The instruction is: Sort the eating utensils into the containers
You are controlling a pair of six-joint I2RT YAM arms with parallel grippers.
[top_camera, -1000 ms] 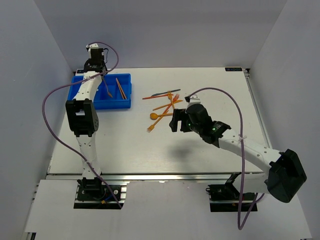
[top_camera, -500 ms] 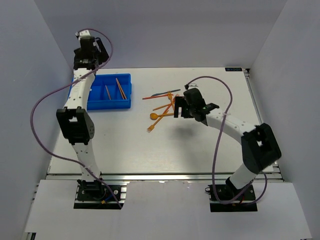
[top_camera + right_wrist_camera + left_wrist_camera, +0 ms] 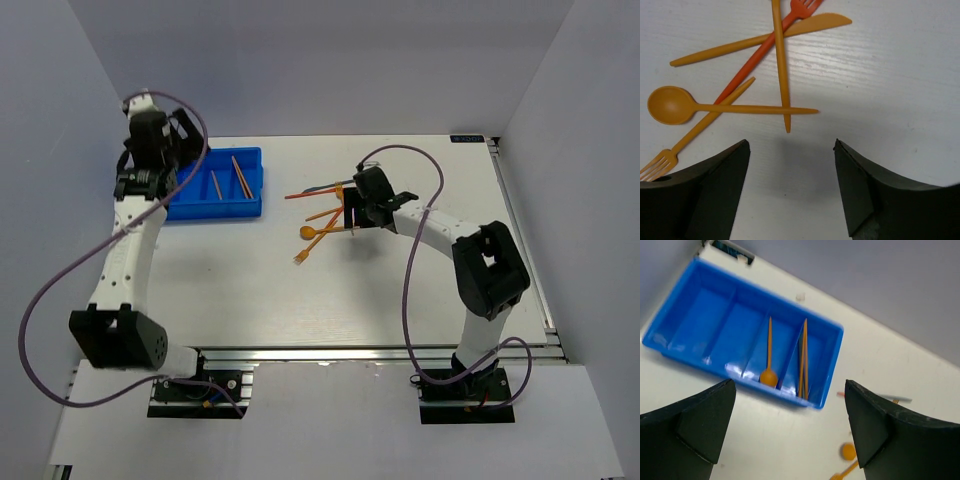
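Observation:
The bright blue tray [image 3: 190, 205] with its narrow containers [image 3: 695, 315] lies at the table's back left. One compartment holds an orange spoon [image 3: 768, 357], the one beside it orange sticks [image 3: 803, 357]. My left gripper [image 3: 148, 183] hangs open and empty above the tray's left end [image 3: 790, 385]. Loose eating utensils [image 3: 325, 212] lie crossed mid-table: an orange spoon [image 3: 672, 105], an orange fork [image 3: 660, 162], a red fork [image 3: 765, 47], an orange knife [image 3: 765, 37] and a second orange fork [image 3: 781, 65]. My right gripper [image 3: 350, 215] is open just short of them [image 3: 791, 145], holding nothing.
A dark grey utensil [image 3: 335, 183] lies at the pile's far edge. Grey walls close in the table on the left, back and right. Purple cables loop off both arms.
My left gripper opened and drew back to the left from over the tray, leaving the spoon in it. My right arm swung in to the pile and its jaws narrowed a little.

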